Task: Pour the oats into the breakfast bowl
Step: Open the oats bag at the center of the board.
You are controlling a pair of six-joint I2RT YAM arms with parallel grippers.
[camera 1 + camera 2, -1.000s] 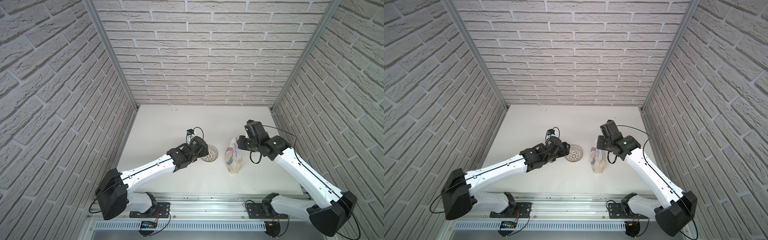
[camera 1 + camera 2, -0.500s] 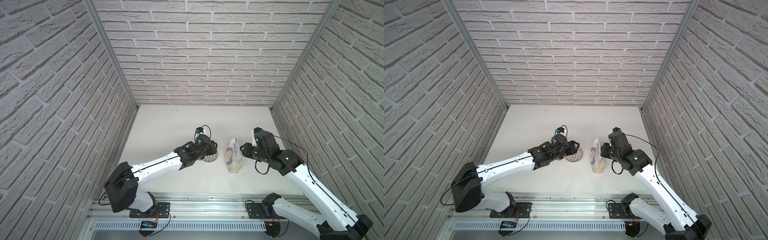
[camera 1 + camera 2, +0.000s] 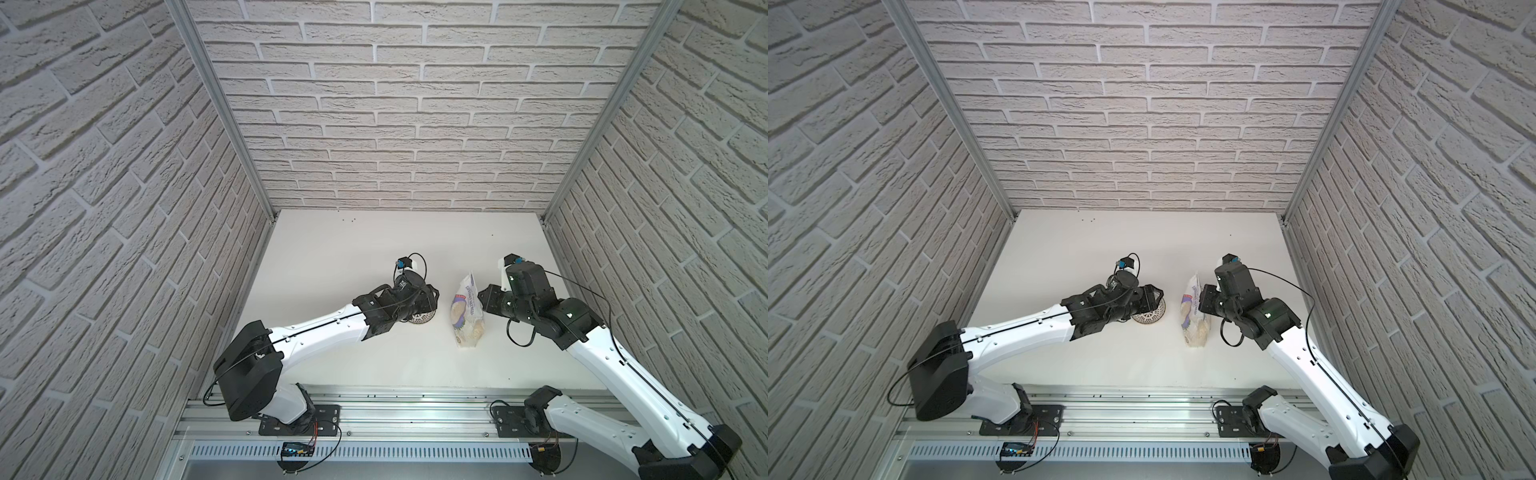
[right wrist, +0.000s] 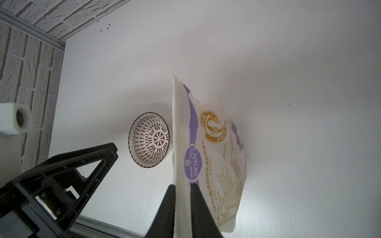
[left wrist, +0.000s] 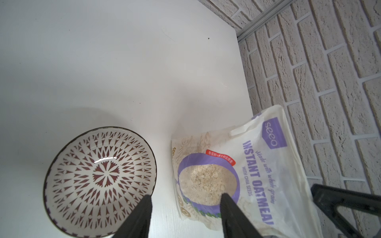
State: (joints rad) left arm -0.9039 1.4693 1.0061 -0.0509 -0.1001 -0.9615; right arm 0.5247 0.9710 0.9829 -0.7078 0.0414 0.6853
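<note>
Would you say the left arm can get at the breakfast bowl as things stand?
Probably yes. The left gripper hangs with jaws open by the near rim of the breakfast bowl, nothing between them; the oats bag stands apart beside it.

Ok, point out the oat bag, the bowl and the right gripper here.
oat bag (image 5: 208, 181): left wrist view, on its clear oat window.
bowl (image 5: 103, 175): left wrist view, on its patterned centre.
right gripper (image 4: 182, 197): right wrist view, between its fingertips, at the bag's edge.
</note>
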